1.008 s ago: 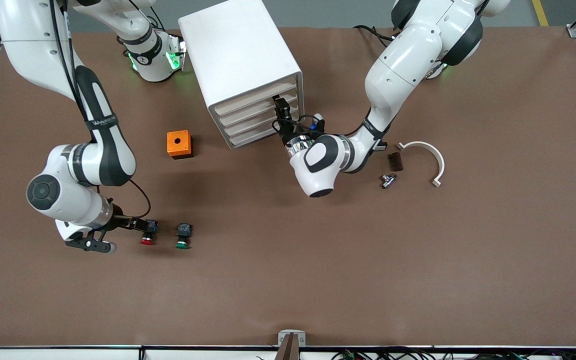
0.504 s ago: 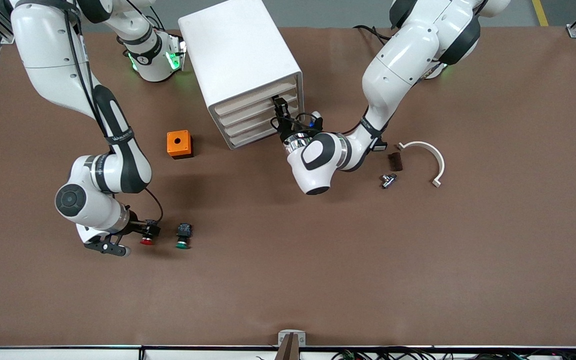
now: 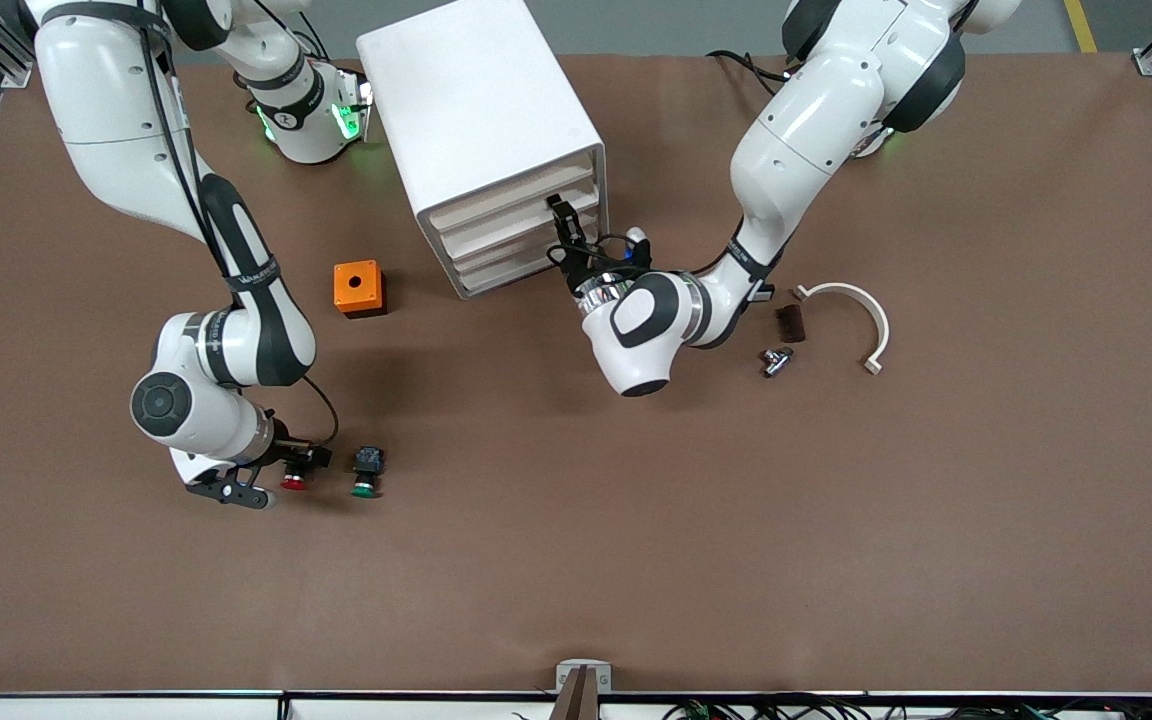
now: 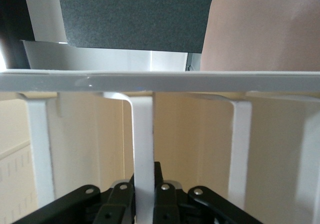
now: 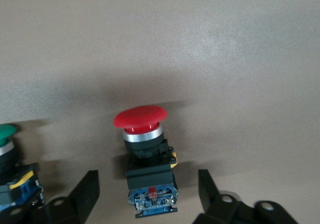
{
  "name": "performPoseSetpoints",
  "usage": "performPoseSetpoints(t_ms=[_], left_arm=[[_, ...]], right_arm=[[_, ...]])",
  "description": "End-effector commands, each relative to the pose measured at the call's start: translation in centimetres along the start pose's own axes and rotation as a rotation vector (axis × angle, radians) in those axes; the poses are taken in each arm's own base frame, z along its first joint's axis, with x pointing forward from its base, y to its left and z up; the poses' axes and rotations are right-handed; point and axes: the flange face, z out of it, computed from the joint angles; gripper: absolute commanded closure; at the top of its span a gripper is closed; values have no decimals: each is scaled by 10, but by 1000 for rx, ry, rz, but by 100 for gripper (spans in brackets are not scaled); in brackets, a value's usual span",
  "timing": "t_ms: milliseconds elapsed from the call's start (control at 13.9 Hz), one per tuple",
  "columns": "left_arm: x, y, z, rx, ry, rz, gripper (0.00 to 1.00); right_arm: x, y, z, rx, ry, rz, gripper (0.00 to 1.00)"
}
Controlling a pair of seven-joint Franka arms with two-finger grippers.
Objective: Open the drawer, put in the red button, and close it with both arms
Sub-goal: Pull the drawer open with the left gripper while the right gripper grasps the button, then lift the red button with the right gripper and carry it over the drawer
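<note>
Two arms bend low: the right gripper, fingers spread, straddles the red button on the table (beside its green button twin); the left gripper pinches a drawer handle of the white cabinet.

Colours here: the table is plain matte brown, no pattern. The drawer cabinet is white with cream-beige drawer fronts. Beside it, toward the right arm's end, an orange box with a dark round hole on top. Nearer the front camera than that box, the red button has a glossy red cap, silver ring, black body with a yellow tab and bluish end. Just beside it, the green button is the same but green-capped. Both arms are white with black bands; right gripper and left gripper are black. Near the cabinet toward the left arm's end: a white curved bracket.
</note>
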Motion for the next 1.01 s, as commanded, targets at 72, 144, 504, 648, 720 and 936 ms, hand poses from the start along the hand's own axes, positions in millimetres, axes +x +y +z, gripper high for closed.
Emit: performPoseSetpoints(t_ms=[72, 144, 504, 648, 720, 936], left_arm=[[12, 16, -38, 24, -76, -27, 93], [16, 17, -48, 26, -95, -28, 93], [28, 15, -93, 37, -200, -16, 90], [38, 20, -116, 24, -251, -19, 89], [43, 23, -129, 16, -280, -22, 88], [51, 25, -144, 8, -312, -21, 84]], right_arm=[[-4, -2, 10, -4, -7, 11, 21], [-7, -7, 11, -5, -8, 2, 26], [-6, -9, 5, -5, -10, 0, 98], [-7, -9, -1, -8, -30, 0, 100], [-9, -10, -15, -9, -49, 4, 100], [-31, -40, -83, -12, -90, 90, 100]])
